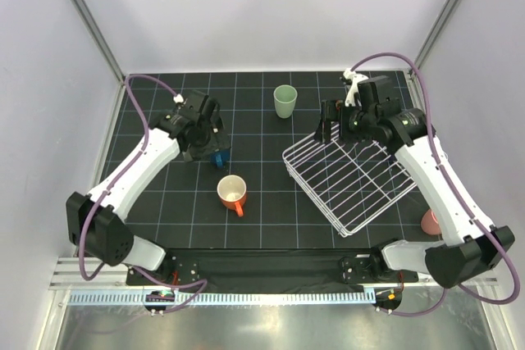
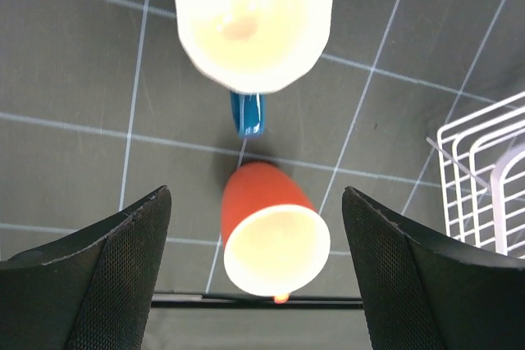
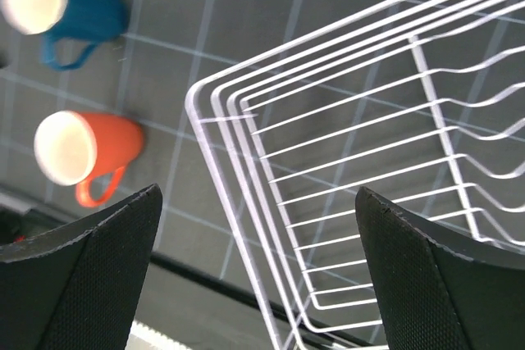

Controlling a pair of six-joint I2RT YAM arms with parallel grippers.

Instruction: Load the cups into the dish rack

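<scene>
The blue mug [image 2: 254, 18] with a cream inside stands upright on the dark mat, just below my open, empty left gripper [image 2: 256, 284]; in the top view the mug [image 1: 219, 157] is partly hidden by the gripper [image 1: 214, 143]. The orange mug [image 1: 232, 193] stands nearer the front and also shows in the left wrist view [image 2: 271, 235]. A pale green tumbler [image 1: 285, 101] stands at the back centre. The white wire dish rack [image 1: 349, 182] lies at the right with no cups in it. My right gripper [image 1: 332, 127] is open and empty above the rack's far-left corner [image 3: 246, 145].
A pink cup [image 1: 430, 221] stands right of the rack, partly hidden behind the right arm. The enclosure's white walls close in the back and sides. A metal rail [image 1: 246, 297] runs along the front edge.
</scene>
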